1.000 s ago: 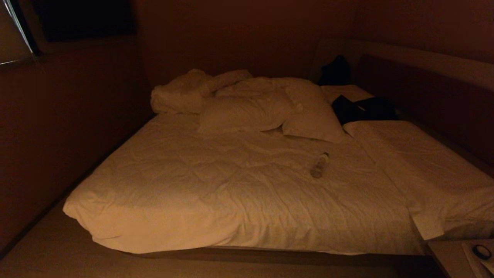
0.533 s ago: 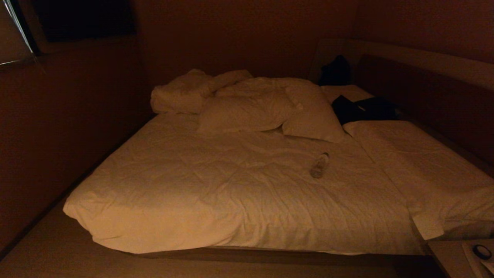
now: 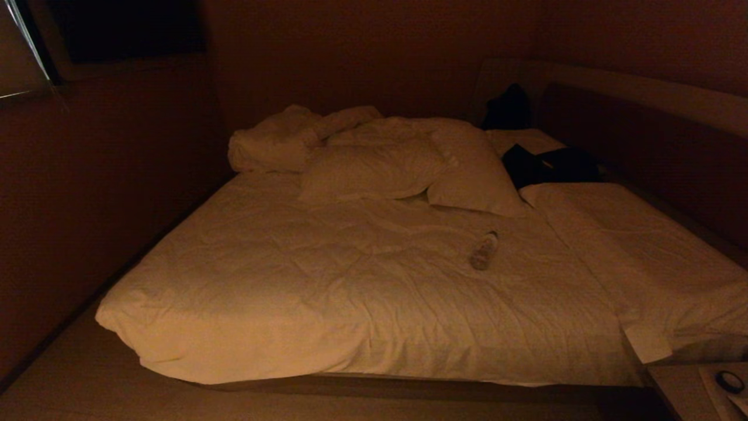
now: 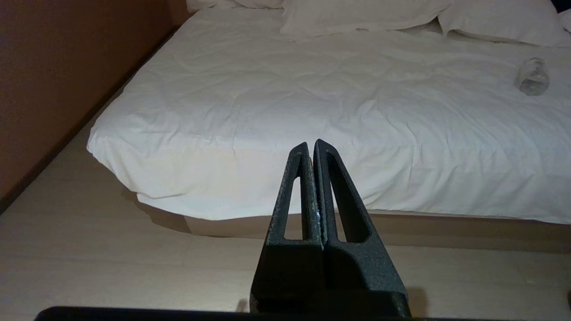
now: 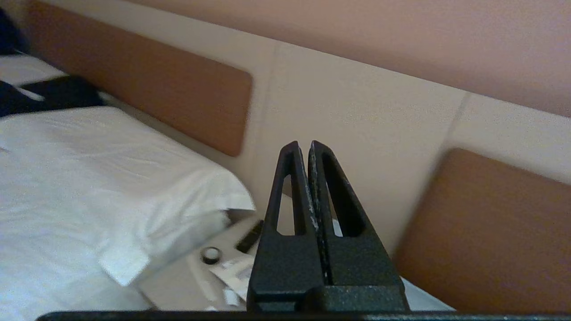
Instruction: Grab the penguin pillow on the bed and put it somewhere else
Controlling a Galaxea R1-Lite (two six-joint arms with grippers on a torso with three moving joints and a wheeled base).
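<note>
Here, the bed [image 3: 374, 292] fills most of the head view, low and wide, with a rumpled white duvet [image 3: 327, 280] spread over it and hanging over the near edge. On the right side, a padded headboard [image 3: 643, 117] of brown and cream panels runs along the wall. Two white pillows lie at the far part of the bed, one [image 3: 368, 172] nearer the middle and one [image 3: 476, 175] to its right, leaning against each other, with a bunched white cover [image 3: 274, 143] behind them. None of them shows a penguin print, so I cannot tell where the penguin pillow is. A dark piece of clothing [image 3: 552, 165] lies just right of the pillows, near the headboard. A bedside counter [image 3: 672, 386] stands at the lower right corner, beside the bed, carrying papers and a small round black thing [image 3: 729, 381]. A clear bottle [image 3: 484, 250] lies on its side on the duvet, in front of the right-hand pillow and apart from it.

Neither arm shows in the head view. The left gripper [image 4: 311, 145] hangs above the floor, pointing at the bed's near edge, its jaws pressed together on nothing. The right gripper [image 5: 304, 145] points toward the headboard above the bedside counter, its jaws likewise pressed together and empty.
</note>
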